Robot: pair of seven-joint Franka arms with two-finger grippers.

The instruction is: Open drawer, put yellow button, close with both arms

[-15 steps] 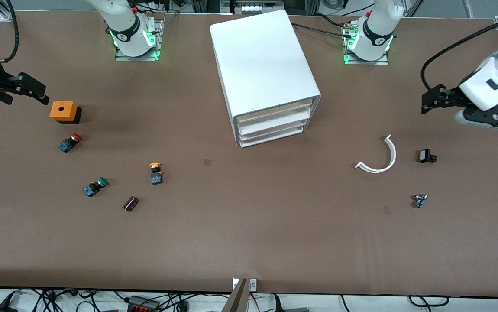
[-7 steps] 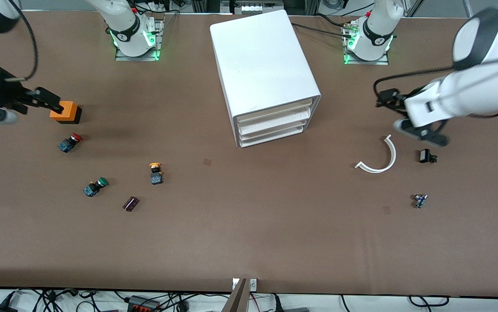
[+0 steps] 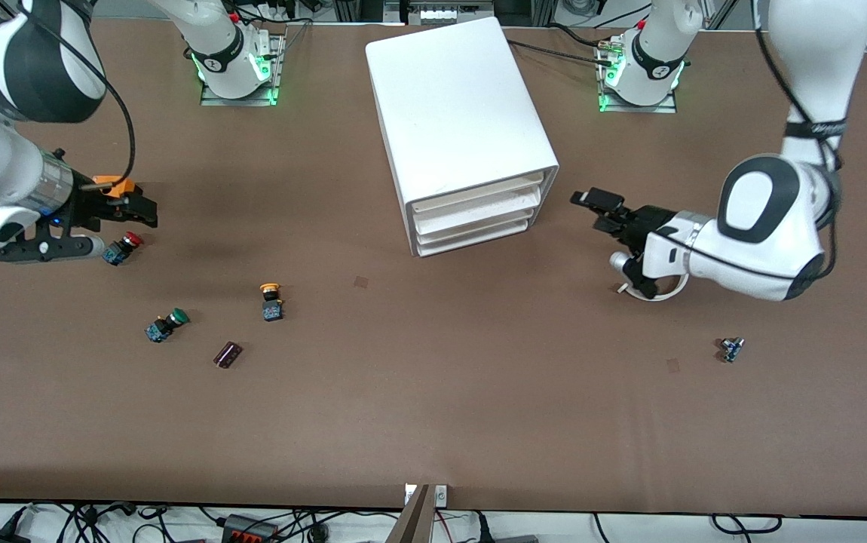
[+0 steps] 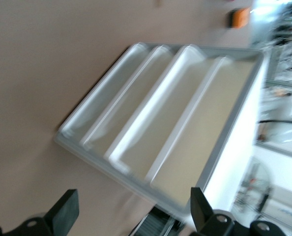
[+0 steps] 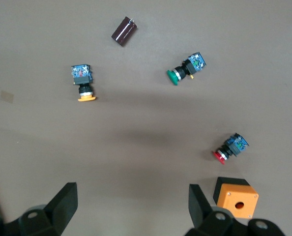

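Our left gripper [image 3: 601, 207] hangs with its fingers spread and empty, in the air beside the cabinet [image 3: 458, 113] toward the left arm's end of the table, level with the stack of three shut drawers. The drawer [image 3: 477, 194] we want is the uppermost one, flush with the others, so we judge the opening step is barely begun. To do it well, we should come square to the drawer's front, hook only the top lip without catching the drawer below, and pull straight out so the light cabinet does not slide. Our right gripper [image 3: 132, 210] is also spread and empty, over the orange box [image 5: 236, 197] and the red button [image 3: 122, 246]. The yellow button [image 3: 271, 300] lies on the bare table, nearer the front camera, well apart from both grippers, beside the green button [image 3: 166, 325] and a small dark cylinder [image 3: 227, 354].
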